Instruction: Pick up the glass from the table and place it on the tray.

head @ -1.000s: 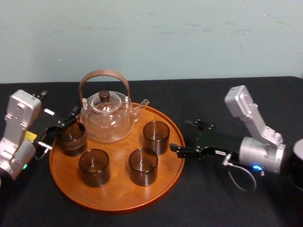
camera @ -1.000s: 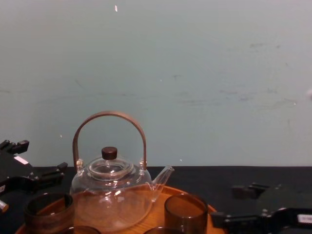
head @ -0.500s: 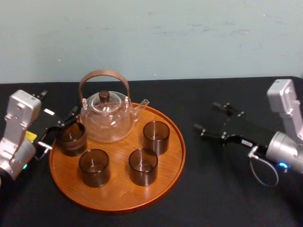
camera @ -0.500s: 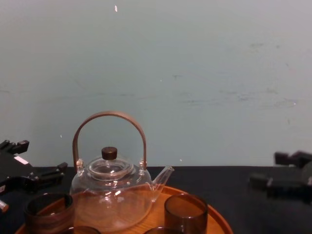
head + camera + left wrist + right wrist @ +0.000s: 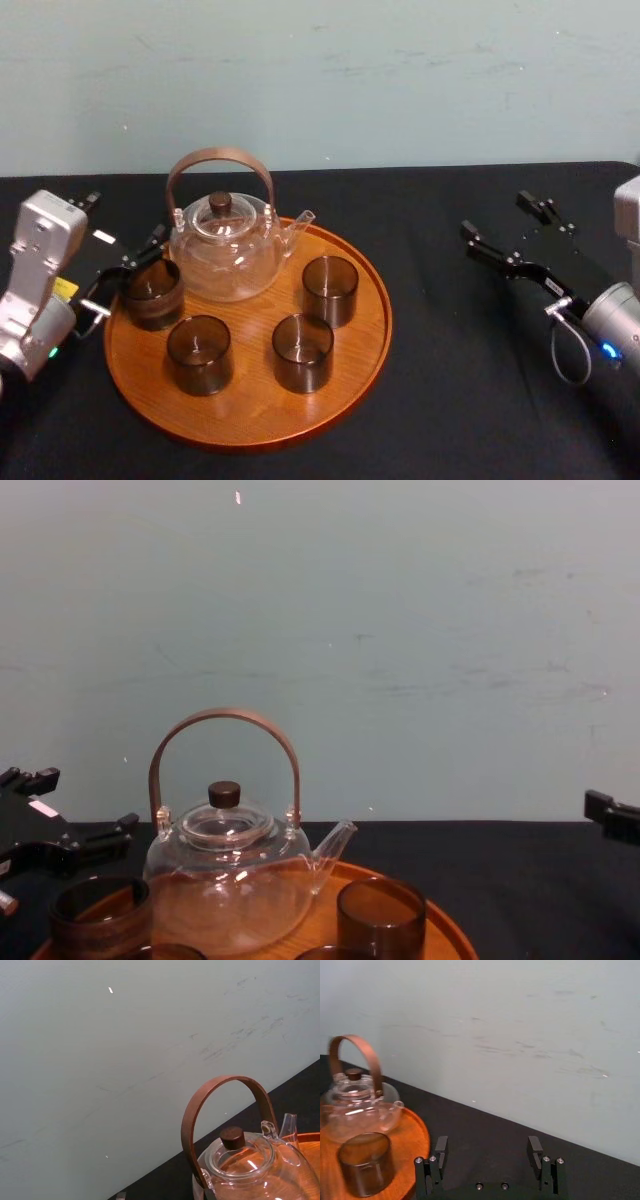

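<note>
Nearest to the robot lies the bench (image 5: 450,400), covered in plain black cloth that spreads wide to both sides. On it sits the round orange-brown tray (image 5: 250,432), and four brown glasses stand upright inside its rim. The front-left glass (image 5: 199,353) and the front-right glass (image 5: 302,352) are close to the near side, and behind them are the back-left glass (image 5: 152,293) and the back-right glass (image 5: 330,290). Further back on the tray stands the clear teapot (image 5: 225,255) with its curved brown handle. The left end effector (image 5: 125,272) is at the tray's left edge, just beside the back-left glass, with its fingers spread; it seems to grip nothing. The right end effector (image 5: 498,218) hovers above the bare cloth well to the right of the tray, wide open and empty. Behind the bench rises a pale green wall (image 5: 400,80) with faint scuffs.
</note>
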